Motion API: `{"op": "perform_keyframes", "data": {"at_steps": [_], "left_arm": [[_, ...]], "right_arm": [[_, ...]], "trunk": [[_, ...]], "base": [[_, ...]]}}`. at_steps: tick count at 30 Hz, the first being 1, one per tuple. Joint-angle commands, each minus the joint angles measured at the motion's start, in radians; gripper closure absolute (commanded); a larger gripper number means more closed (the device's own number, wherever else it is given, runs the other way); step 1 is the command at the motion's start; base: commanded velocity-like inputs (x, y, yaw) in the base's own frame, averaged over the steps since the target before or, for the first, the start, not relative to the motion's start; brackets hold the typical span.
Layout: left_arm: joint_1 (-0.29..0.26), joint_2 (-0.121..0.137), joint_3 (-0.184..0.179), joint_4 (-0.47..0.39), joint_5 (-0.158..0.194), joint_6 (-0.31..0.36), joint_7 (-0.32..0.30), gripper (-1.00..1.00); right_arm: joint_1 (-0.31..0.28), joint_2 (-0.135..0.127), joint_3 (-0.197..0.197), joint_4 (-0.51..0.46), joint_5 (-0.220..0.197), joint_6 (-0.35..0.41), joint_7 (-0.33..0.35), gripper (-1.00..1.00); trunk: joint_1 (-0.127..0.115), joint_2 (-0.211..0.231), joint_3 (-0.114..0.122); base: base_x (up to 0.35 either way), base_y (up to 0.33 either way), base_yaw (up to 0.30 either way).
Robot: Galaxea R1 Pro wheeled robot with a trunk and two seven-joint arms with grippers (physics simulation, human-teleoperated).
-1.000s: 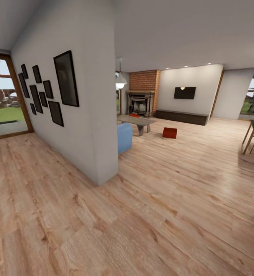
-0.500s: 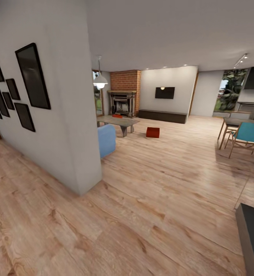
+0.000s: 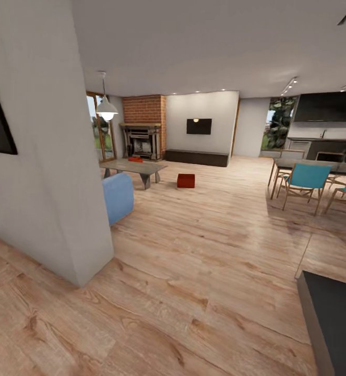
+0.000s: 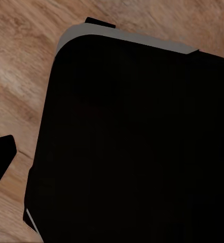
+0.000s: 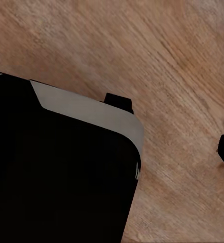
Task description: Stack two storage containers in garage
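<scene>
I'm looking into the living room, one storage container (image 3: 186,180) on the wood floor (image 3: 204,261) right of the coffee table (image 3: 133,167), its contents too far to read, second container (image 3: 135,159) apparently on that table, both grippers' jaws, cannot tell.

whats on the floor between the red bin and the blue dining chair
Bare wood-plank floor lies between the storage container and the blue chair in the head view.
</scene>
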State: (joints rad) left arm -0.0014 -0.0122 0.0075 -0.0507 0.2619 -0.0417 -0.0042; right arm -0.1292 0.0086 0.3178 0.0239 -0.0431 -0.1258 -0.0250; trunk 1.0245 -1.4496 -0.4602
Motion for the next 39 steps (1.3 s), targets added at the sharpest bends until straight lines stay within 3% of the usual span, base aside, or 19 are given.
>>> {"op": "perform_keyframes", "data": {"at_steps": [1,9,39], "left_arm": [[0.0,0.0,0.0,0.0,0.005,-0.003,0.0,-1.0],[0.0,0.0,0.0,0.0,0.005,-0.003,0.0,-1.0],[0.0,0.0,0.0,0.0,0.004,-0.003,0.0,-1.0]], "right_arm": [[-0.001,0.001,0.007,0.002,-0.004,-0.005,-0.003,-1.0],[-0.001,-0.001,0.007,0.003,-0.003,-0.006,-0.003,-1.0],[-0.001,-0.005,0.01,0.003,0.0,-0.003,-0.002,-1.0]], "trunk": [[0.001,0.0,-0.001],[0.001,0.0,-0.001],[0.001,0.0,-0.001]], "base": [[0.322,0.0,-0.286],[0.322,0.0,-0.219],[0.322,0.0,-0.004]]}}
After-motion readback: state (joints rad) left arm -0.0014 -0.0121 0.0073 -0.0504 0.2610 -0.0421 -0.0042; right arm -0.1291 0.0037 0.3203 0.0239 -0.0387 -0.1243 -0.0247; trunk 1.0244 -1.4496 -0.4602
